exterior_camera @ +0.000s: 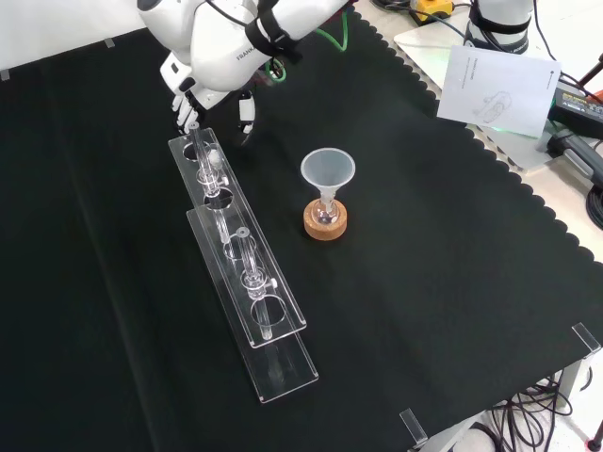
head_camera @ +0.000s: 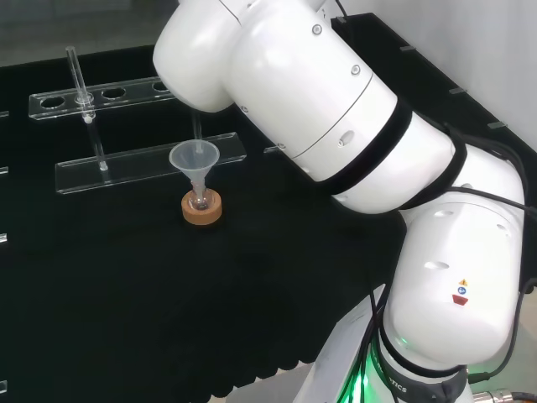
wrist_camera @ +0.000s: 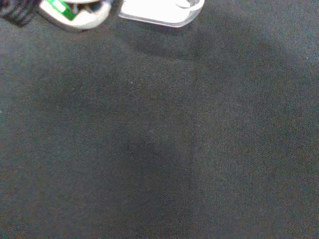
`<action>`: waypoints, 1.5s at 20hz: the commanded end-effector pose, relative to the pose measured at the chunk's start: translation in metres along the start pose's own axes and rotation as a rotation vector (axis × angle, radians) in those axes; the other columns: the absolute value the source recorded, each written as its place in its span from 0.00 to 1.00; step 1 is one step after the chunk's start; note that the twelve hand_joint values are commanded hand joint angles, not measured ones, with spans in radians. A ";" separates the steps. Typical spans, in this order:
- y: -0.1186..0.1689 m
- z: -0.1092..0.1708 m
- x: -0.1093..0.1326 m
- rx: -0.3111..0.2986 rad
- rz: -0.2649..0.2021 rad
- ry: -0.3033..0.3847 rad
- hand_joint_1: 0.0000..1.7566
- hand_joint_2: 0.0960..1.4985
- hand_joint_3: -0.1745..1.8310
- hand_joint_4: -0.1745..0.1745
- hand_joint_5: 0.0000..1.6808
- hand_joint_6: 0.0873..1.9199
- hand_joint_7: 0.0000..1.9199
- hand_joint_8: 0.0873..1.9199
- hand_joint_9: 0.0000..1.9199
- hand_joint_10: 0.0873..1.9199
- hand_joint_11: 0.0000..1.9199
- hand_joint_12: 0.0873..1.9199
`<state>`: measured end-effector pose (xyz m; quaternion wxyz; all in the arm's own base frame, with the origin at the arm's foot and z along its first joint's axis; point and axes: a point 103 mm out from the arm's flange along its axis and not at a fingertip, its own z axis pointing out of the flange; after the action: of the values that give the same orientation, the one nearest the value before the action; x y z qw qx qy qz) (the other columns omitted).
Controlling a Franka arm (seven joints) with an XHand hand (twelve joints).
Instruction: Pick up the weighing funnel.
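1. Head view: the funnel [head_camera: 194,158] stands on a cork ring [head_camera: 202,210], beside the rack [head_camera: 151,161].
2. Front view: the hand [exterior_camera: 213,92] hangs just beyond the rack's far end, its fingers [exterior_camera: 182,108] spread and pointing down. The weighing funnel is the clear cone above the cork ring.
3. Wrist view: black cloth [wrist_camera: 159,149] lies under the palm.

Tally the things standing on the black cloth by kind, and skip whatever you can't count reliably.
Funnel: 1
Small flask: 1
Cork ring: 1
Clear rack: 1
Total: 4, leaving out the glass tubes in the rack, which are too clear to count.
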<state>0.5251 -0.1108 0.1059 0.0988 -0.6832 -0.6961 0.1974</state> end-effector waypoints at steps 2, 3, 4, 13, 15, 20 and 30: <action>0.014 0.005 0.001 0.006 0.000 -0.035 0.52 0.35 0.37 0.47 0.40 0.09 0.24 0.31 0.37 0.24 0.25 0.66; 0.016 0.007 0.001 0.009 0.003 -0.037 0.52 0.35 0.38 0.47 0.39 0.12 0.24 0.31 0.37 0.23 0.26 0.67; 0.017 0.008 0.001 0.010 0.005 -0.035 0.52 0.34 0.38 0.48 0.38 0.16 0.24 0.31 0.37 0.23 0.26 0.66; 0.021 0.013 0.001 0.014 0.005 -0.041 0.53 0.34 0.39 0.54 0.41 0.29 0.26 0.32 0.39 0.23 0.26 0.66; 0.024 0.017 0.002 0.017 0.004 -0.044 0.53 0.34 0.39 0.54 0.42 0.30 0.26 0.32 0.39 0.23 0.27 0.66; 0.025 0.019 0.003 0.021 0.005 -0.047 0.53 0.34 0.39 0.55 0.43 0.32 0.26 0.31 0.39 0.23 0.27 0.66; 0.031 0.025 0.006 0.018 -0.006 -0.040 0.54 0.34 0.39 0.55 0.43 0.33 0.27 0.32 0.40 0.23 0.27 0.66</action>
<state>0.5426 -0.1088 0.0716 0.0924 -0.6769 -0.6968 0.2187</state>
